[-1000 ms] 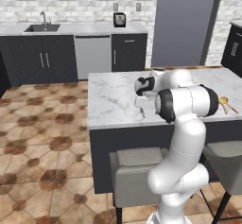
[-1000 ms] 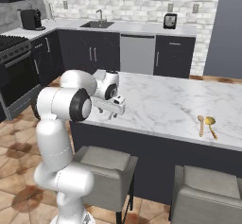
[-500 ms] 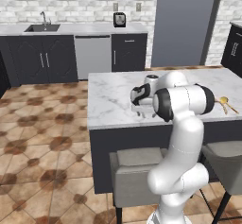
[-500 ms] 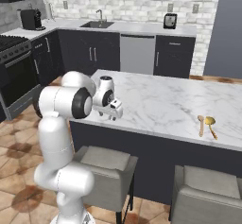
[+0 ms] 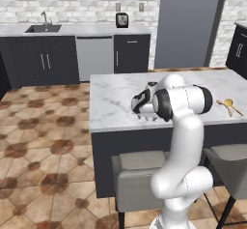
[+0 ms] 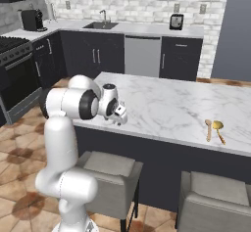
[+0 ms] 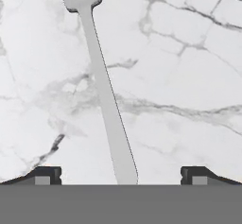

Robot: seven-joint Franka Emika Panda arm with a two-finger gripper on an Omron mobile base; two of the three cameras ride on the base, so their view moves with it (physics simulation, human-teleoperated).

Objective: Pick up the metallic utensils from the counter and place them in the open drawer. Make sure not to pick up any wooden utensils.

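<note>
Your hand (image 7: 121, 176) stands spread to its full width, holding nothing: the two dark fingertips (image 7: 45, 175) sit far apart at the bottom of the hand view, with bare marble between them and the fork. That one silver fork (image 7: 101, 86) lies flat on the surface (image 7: 189, 76), its handle running up between your fingertips and its tines pointing away from the hand (whether the tips touch the marble you cannot tell from here).

From the left base view, your hand (image 5: 143, 108) hangs low over the near part of the island surface (image 5: 116, 90), close to its front edge; the right base view shows the same hand (image 6: 117, 118) pointing down at the surface (image 6: 171, 104).

Well apart from the hand, near the far end of the surface, lie two small utensils side by side: one wooden spoon (image 6: 208, 128) and one yellow round-headed item (image 6: 218, 128), also seen in the left base view (image 5: 228, 106).

Two grey stools (image 5: 140, 179) stand along the near side of the island.
</note>
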